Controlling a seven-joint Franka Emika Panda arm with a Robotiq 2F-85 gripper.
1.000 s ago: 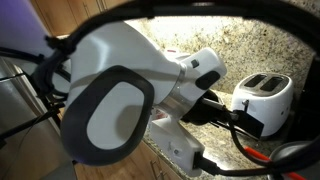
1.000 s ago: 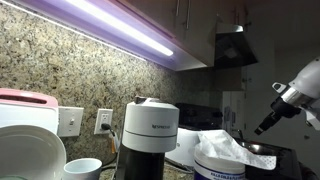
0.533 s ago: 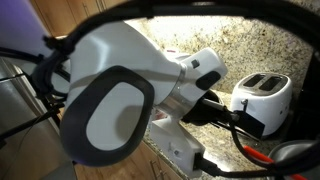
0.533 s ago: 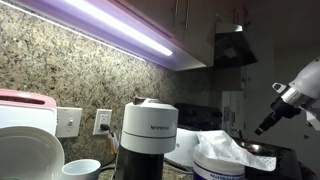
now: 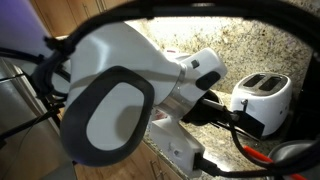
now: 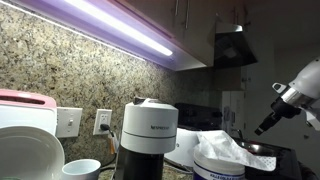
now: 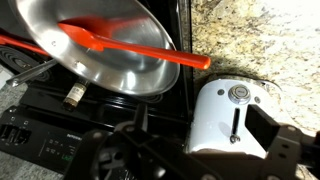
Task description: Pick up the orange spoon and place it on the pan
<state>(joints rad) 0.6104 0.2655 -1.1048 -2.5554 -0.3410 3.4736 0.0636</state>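
In the wrist view the orange spoon (image 7: 120, 45) lies across the round metal pan (image 7: 130, 80), its broad head inside and its handle sticking out over the rim toward the counter. The pan sits on a black stove. My gripper (image 7: 195, 158) is open and empty, its dark fingers at the bottom of the view, above the stove edge and the toaster, apart from the spoon. In an exterior view a bit of the orange spoon (image 5: 258, 155) shows at the lower right. In an exterior view my gripper (image 6: 264, 124) hangs at the far right above the pan (image 6: 262, 150).
A white two-slot toaster (image 7: 235, 115) stands on the granite counter (image 7: 270, 40) beside the stove (image 7: 40, 120); it also shows in an exterior view (image 5: 262, 95). A coffee machine (image 6: 150, 135), a mug (image 6: 82, 169) and a tub of wipes with a white wipe pulled out stand near the camera.
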